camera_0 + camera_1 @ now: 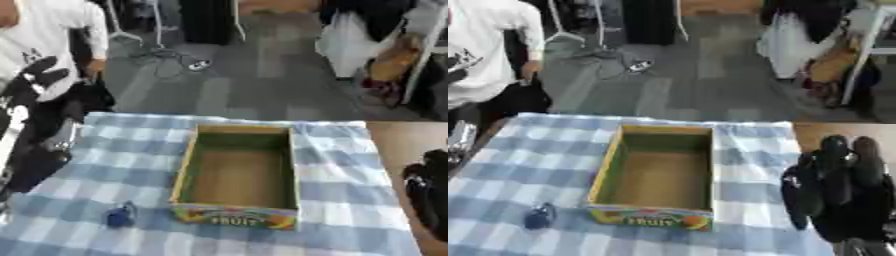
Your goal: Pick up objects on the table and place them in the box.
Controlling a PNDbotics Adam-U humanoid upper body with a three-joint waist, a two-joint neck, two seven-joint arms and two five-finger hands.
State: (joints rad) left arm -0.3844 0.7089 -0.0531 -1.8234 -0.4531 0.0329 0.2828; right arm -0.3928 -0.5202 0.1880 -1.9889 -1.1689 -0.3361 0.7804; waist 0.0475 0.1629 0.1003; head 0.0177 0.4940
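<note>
Box empty, nothing placed yet.
Open yellow-rimmed cardboard box [236,172] holds nothing; small blue object [119,216] sits left of it; both hands, left [31,80] and right [842,190], raised, left fingers straight, right fingers partly curled, holding nothing.

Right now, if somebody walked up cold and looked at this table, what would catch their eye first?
The open cardboard box with a colourful fruit print on its near wall, sitting mid-table on the blue checked cloth, with nothing visible inside. Next, the robot's black right hand, raised fingers-up at the table's right edge. Then a small blue object just left of the box's near corner.
</note>
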